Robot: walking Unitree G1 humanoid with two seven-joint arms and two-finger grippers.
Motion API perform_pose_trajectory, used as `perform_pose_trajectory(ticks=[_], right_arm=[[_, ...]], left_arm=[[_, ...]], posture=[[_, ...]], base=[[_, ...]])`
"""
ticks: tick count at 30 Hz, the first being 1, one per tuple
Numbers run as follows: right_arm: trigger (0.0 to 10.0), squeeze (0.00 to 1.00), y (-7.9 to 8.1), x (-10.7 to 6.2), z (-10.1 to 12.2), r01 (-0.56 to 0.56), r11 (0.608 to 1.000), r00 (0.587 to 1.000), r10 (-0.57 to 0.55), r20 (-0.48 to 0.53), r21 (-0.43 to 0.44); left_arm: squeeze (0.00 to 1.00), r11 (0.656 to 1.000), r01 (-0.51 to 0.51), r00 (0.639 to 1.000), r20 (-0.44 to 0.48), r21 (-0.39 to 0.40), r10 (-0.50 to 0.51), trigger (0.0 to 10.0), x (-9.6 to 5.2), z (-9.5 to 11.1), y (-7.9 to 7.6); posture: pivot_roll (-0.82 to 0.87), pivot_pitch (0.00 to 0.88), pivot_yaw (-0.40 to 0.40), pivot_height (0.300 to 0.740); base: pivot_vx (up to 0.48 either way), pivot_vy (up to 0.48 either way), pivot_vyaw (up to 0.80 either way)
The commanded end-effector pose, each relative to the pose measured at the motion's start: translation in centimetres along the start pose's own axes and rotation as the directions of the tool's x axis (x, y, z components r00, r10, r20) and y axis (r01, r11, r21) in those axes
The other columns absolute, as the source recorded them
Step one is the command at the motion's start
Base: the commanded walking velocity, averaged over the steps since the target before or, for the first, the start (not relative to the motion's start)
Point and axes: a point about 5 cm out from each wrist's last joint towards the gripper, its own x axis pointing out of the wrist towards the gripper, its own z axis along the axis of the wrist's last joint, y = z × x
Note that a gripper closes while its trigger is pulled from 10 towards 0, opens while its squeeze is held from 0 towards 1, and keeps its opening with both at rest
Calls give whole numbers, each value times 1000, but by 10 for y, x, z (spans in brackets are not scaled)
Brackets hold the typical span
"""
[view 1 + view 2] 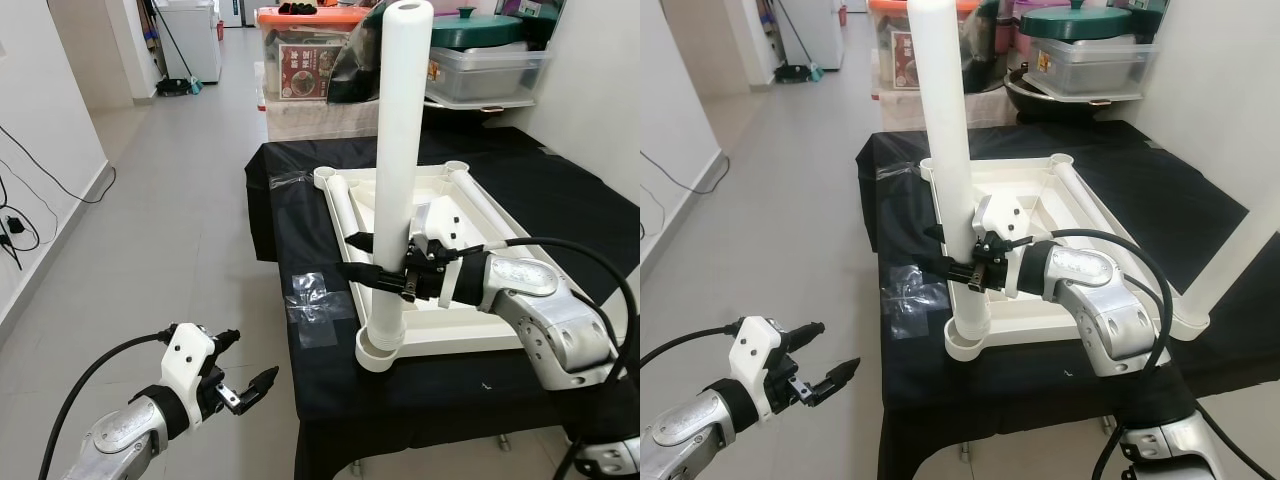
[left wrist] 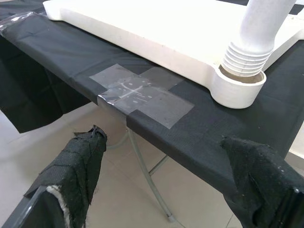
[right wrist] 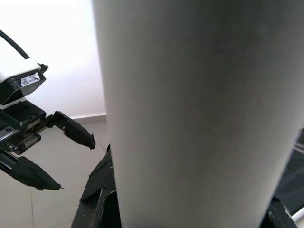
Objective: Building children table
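Observation:
A white child's tabletop (image 1: 470, 335) lies upside down on a table draped in black cloth (image 1: 420, 400). A white tubular leg (image 1: 400, 150) is held upright just over the near-left corner socket (image 1: 378, 352). Its threaded end (image 2: 247, 59) is just above that socket. My right gripper (image 1: 375, 270) is shut on the leg's lower part, and the leg (image 3: 199, 114) fills its wrist view. My left gripper (image 1: 250, 358) hangs open over the floor, low and left of the table's near corner, with nothing between its fingers (image 2: 80, 156).
Another white leg (image 1: 1240, 250) rises from the tabletop's near-right corner. A patch of clear tape (image 1: 315, 305) sticks to the cloth's left edge. Storage boxes (image 1: 300, 60) and a green lid (image 1: 470, 30) stand behind. Cables (image 1: 15, 230) lie by the left wall.

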Motion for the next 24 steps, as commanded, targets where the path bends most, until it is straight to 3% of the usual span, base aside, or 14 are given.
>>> perform_pose_trajectory(ticks=[1,24], right_arm=[[0,0,8,3,-5,-50,999,999,50,-19,9],[0,0,19,10,-11,-179,980,984,181,-11,89]], left_arm=[[0,1000,5,1000,-14,-5,-5,10000,2,-5,-1],[0,1000,-2,1000,-18,-16,1,10000,3,-8,-3]], posture=[[-11,0,-61,740],[-2,0,-80,740]], base=[[0,0,0],[0,0,0]])
